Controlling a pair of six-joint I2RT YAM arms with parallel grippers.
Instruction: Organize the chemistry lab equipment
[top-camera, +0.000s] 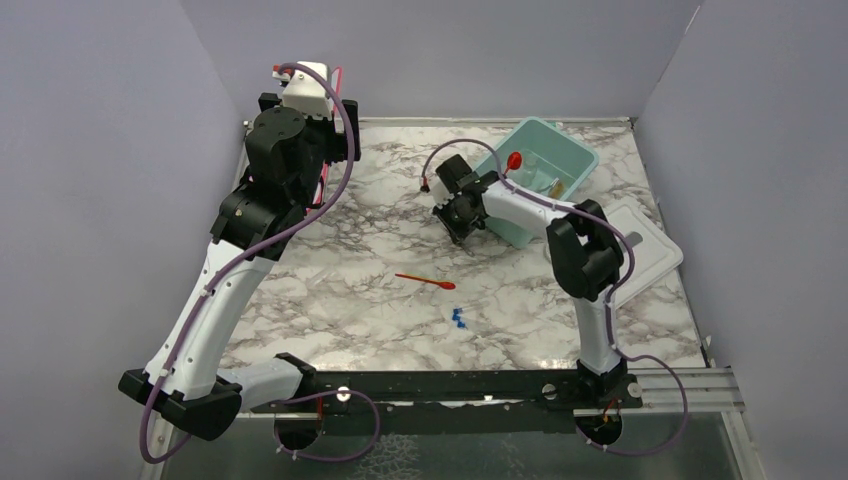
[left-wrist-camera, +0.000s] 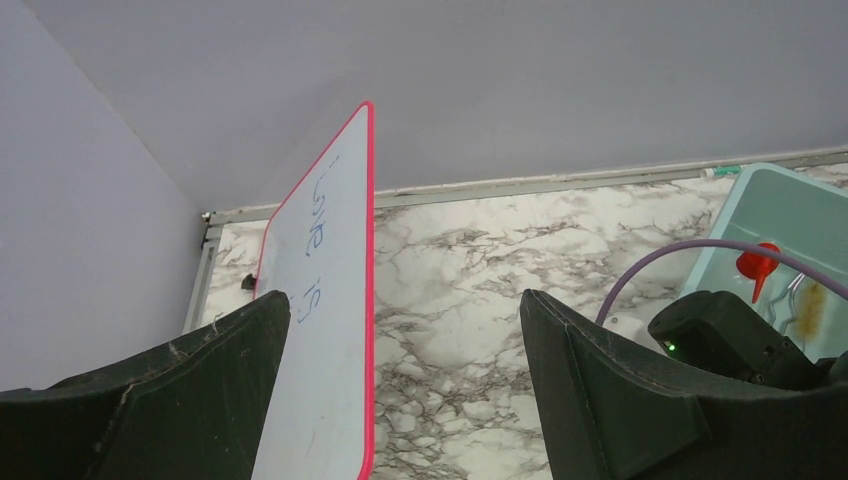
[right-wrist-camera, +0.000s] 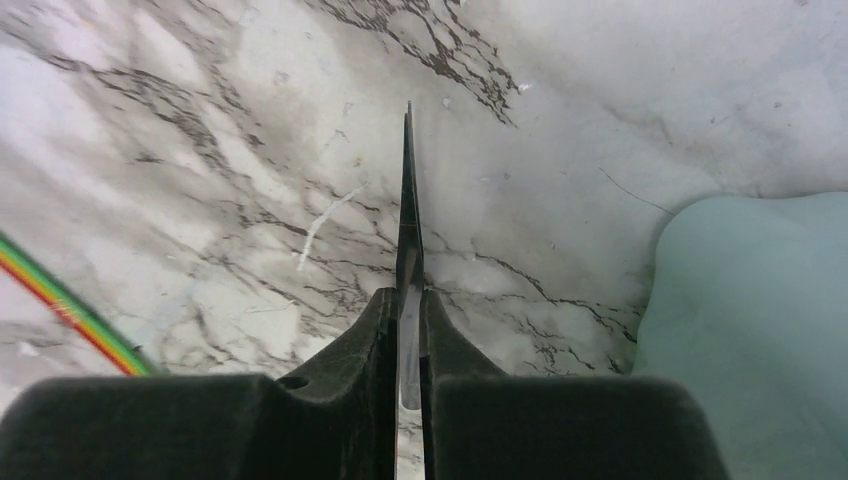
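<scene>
My right gripper (right-wrist-camera: 405, 300) is shut on a thin metal blade, seemingly the metal tongs (right-wrist-camera: 408, 200), which stick out edge-on just above the marble. In the top view this gripper (top-camera: 462, 215) hangs beside the teal tub's left wall. The red funnel (top-camera: 514, 160) and the tan brush (top-camera: 553, 187) lie in the tub; both also show in the left wrist view, funnel (left-wrist-camera: 757, 265) and brush (left-wrist-camera: 812, 305). The red-orange spatula (top-camera: 425, 280) and the blue-capped tubes (top-camera: 458, 320) lie on the table's middle. My left gripper (left-wrist-camera: 400, 400) is open and empty. I cannot make out the glass vessel.
The pale teal tub (top-camera: 575, 165) stands at the back right, its white lid (top-camera: 640, 240) flat to its right. The pink-edged whiteboard (left-wrist-camera: 330, 330) stands upright at the back left, between my left fingers and close to the left one. Grey walls enclose the table.
</scene>
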